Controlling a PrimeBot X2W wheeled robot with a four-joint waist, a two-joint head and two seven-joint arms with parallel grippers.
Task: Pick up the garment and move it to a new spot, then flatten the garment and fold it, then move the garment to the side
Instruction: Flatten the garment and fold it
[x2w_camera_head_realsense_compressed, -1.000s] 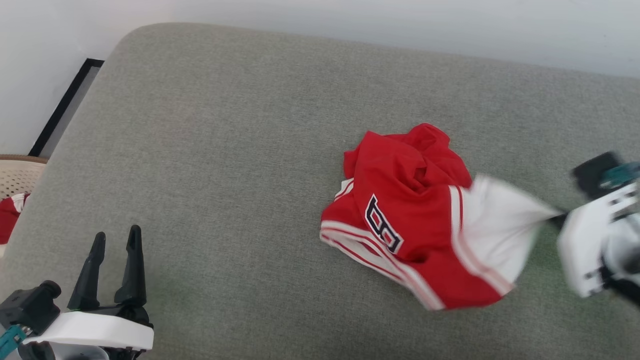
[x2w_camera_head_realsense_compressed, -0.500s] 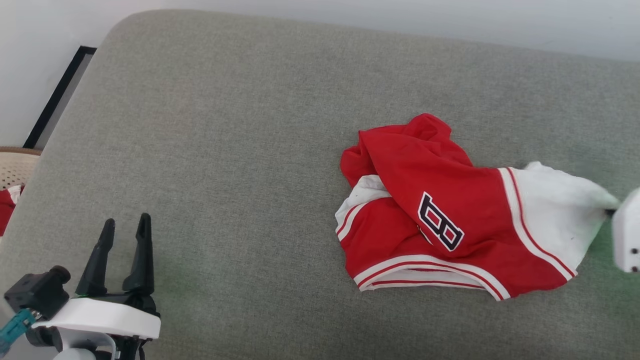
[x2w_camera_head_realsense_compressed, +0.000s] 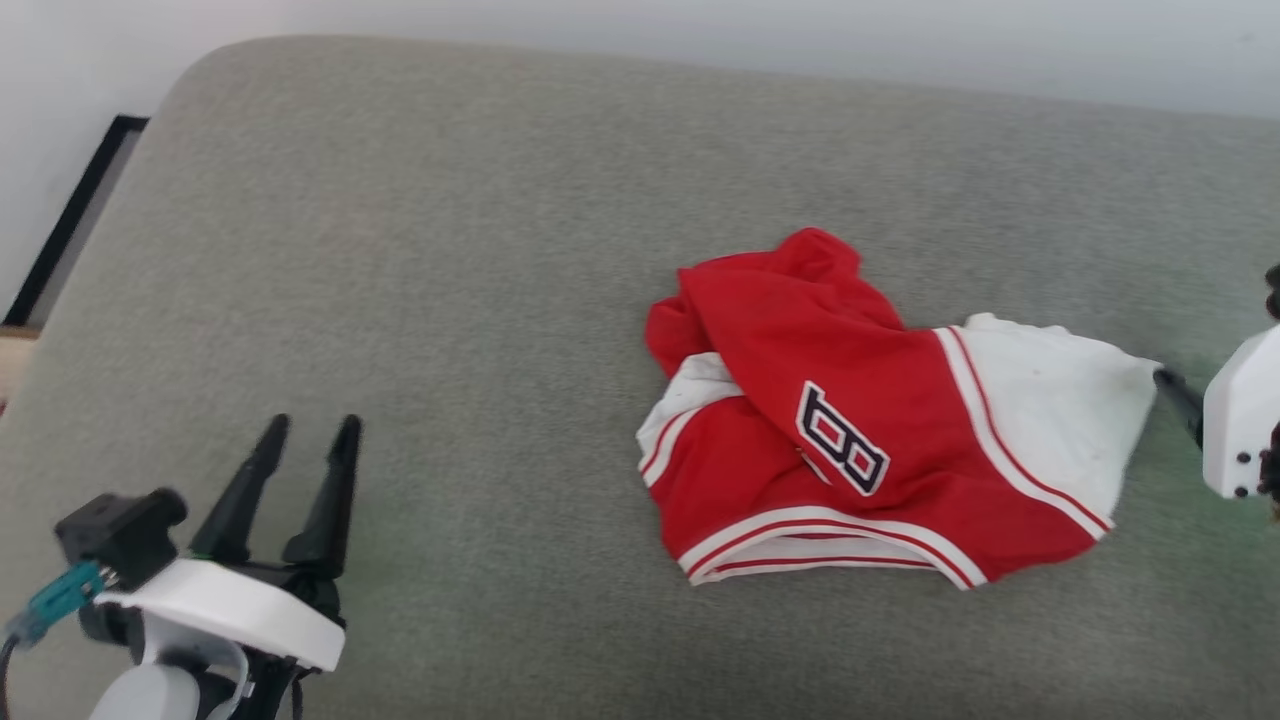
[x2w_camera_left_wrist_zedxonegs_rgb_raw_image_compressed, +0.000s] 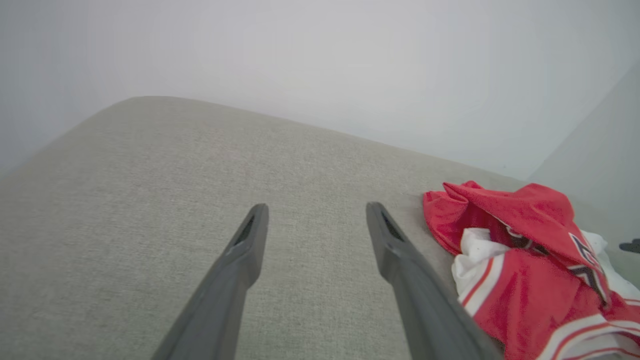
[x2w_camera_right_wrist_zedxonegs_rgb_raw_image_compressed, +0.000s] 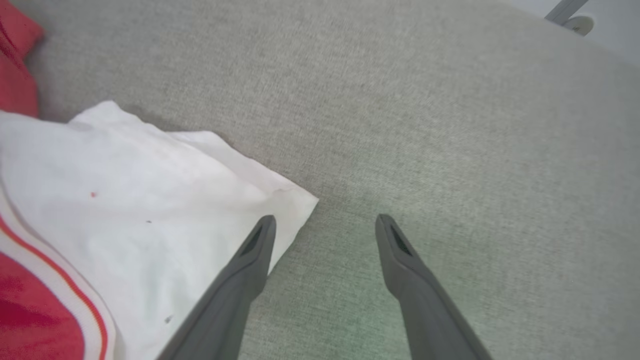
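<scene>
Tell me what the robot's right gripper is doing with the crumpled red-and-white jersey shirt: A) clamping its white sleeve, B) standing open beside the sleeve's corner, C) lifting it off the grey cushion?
B: the right gripper stands open with only grey cushion between its fingers, next to the white sleeve of the red-and-white jersey shirt lying there.

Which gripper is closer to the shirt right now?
The right gripper: open, with its fingertips beside the corner of the white sleeve of the shirt. The left gripper stands well off over bare cushion.
</scene>
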